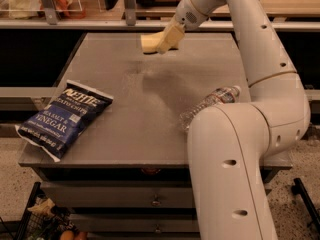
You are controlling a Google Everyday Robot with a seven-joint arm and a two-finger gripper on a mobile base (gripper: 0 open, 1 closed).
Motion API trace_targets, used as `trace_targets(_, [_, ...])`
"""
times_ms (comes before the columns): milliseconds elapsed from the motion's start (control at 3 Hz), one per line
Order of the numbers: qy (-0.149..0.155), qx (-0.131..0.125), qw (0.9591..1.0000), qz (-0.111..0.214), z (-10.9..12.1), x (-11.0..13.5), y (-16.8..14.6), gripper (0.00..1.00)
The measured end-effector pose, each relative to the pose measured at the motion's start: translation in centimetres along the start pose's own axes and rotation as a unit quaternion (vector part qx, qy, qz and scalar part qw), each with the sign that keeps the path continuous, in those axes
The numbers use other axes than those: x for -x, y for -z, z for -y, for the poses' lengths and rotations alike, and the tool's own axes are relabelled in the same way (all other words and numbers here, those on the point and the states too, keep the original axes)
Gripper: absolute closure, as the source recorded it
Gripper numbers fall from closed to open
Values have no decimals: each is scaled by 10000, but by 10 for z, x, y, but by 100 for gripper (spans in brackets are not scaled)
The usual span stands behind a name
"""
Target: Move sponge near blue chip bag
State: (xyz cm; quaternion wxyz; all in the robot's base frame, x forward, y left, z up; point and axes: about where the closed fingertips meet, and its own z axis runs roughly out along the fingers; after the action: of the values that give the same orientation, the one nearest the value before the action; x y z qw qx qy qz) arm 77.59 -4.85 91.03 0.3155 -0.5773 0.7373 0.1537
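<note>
Camera view shows 1 blue chip bag [62, 119] at the left, lying flat on the near-left part of the table [150, 124]. Its long axis runs on a diagonal from near-left to far-right, with the white lettering readable from the near side. Its near-left corner hangs just past the table's left edge.

Further right, at the far edge of the table, is 1 sponge [148, 42]. Its long axis runs roughly left to right, and its free end points left, toward the bag's side. The sponge and the bag are well apart, with bare tabletop between them.

The gripper [162, 45] is just right of the sponge's middle. Its cream fingers [171, 35] are clamped on the sponge's right end, angling down from the wrist at the upper right.

Right of centre, 1 clear water bottle [207, 104] lies on its side, cap toward the far right, partly hidden by the robot arm [235, 149].

The tabletop is dull grey with drawers [120, 196] beneath. A shelf rail [90, 24] runs behind it, and a speckled floor [10, 154] shows below, with a wire basket [35, 219] at the lower left.
</note>
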Motion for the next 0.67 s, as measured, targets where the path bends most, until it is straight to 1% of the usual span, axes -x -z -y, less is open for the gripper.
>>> trace_targets(333, [318,304,9987,266,-23,38,0,100])
trace_targets(667, [362,750,9936,763,-53,81,-11,100])
